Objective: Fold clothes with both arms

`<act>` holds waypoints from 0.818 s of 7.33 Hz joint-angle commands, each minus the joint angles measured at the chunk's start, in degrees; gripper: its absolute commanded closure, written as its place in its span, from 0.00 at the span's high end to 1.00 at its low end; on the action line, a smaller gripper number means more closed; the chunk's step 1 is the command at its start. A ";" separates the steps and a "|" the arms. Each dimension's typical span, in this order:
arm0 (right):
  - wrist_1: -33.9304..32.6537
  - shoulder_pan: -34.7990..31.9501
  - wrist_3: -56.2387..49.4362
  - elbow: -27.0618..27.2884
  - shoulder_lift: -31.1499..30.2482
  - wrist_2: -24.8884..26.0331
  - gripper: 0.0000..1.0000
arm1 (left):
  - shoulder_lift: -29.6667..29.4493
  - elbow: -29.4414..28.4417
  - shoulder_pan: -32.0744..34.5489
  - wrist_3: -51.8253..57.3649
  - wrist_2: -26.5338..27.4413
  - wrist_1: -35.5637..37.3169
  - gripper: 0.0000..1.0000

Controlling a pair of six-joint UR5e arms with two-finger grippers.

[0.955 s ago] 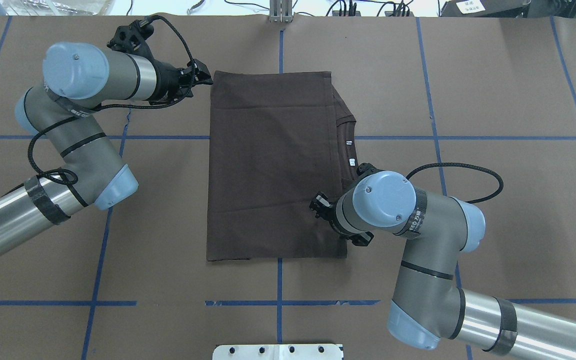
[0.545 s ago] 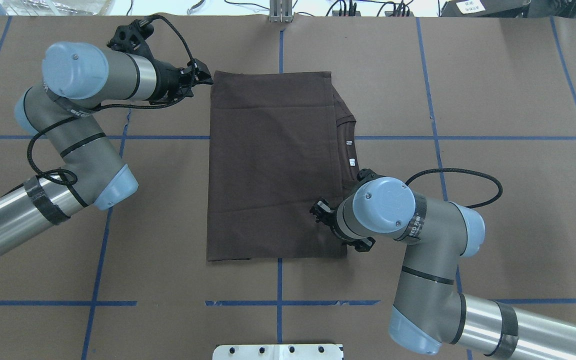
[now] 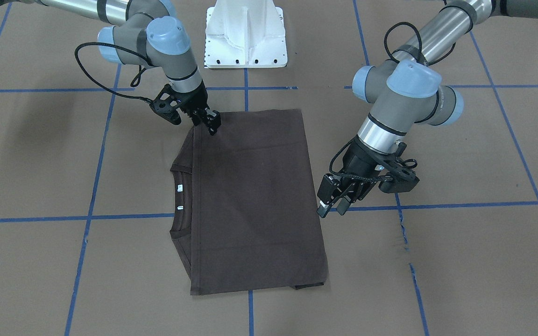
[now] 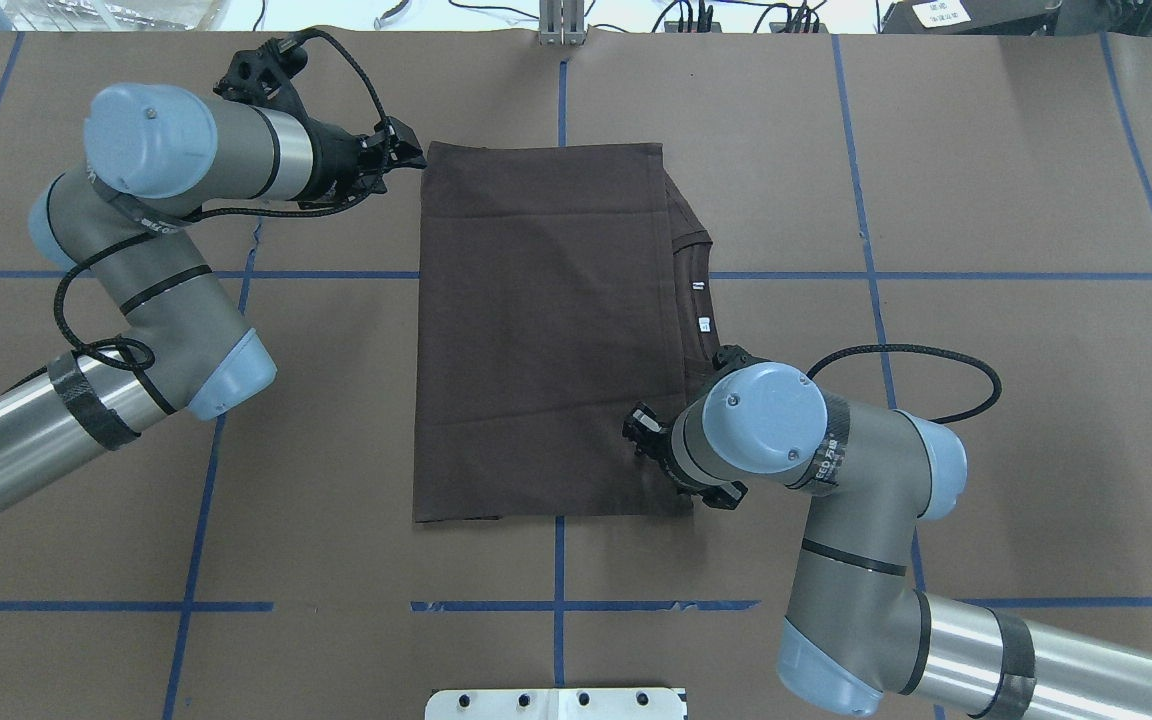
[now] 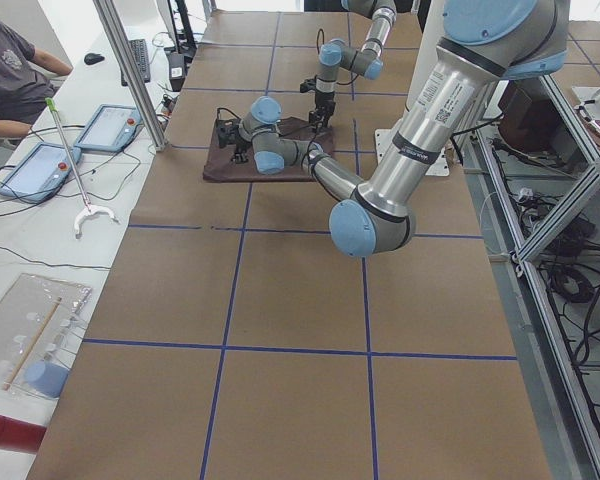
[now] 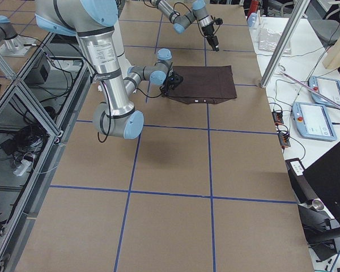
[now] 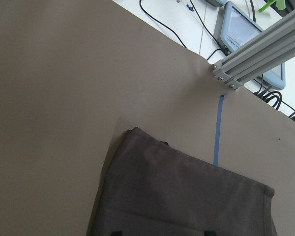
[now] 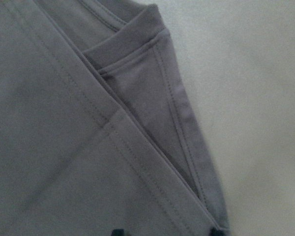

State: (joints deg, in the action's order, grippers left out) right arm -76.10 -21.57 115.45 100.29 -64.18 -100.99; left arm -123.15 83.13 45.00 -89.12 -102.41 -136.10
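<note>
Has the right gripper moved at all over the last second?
Yes, slightly. In the overhead view the right gripper has slid along the T-shirt's collar-side edge toward the robot, nearer the blue tape line.

The T-shirt [image 4: 546, 330] is a plain dark brown-grey with tone-on-tone stitching. Its ribbed collar [image 4: 691, 240] matches, and two small white tags [image 4: 704, 323] show at the cloth's 3 o'clock in the overhead view. The table [image 4: 1016, 150] is flat tan-brown, crossed by a grid of blue tape lines. The left arm [image 4: 166, 300] and right arm [image 4: 866, 460] share one scheme: silver-grey tubes, light blue joint caps, thin black bands. The left gripper [image 3: 332, 208], the right gripper [image 3: 212, 125] and the cables are black. At 12 o'clock in the front-facing view stands a white pedestal [image 3: 245, 32].
</note>
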 commanded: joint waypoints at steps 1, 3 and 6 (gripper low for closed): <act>-0.02 0.21 0.21 0.51 -0.15 -0.35 0.00 | -0.25 0.88 -0.09 0.00 0.02 1.52 0.64; -0.10 0.30 0.21 0.78 -0.16 -0.35 0.00 | -0.16 1.51 -0.09 0.00 -0.07 1.98 0.64; -0.02 0.03 0.21 6.11 -2.60 -0.61 0.00 | 2.01 6.04 -2.87 -9.88 0.36 1.89 0.64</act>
State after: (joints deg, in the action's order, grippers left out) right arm -76.12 -21.48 115.60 103.58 -65.44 -101.54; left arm -122.77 86.02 44.26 -93.60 -102.43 -134.19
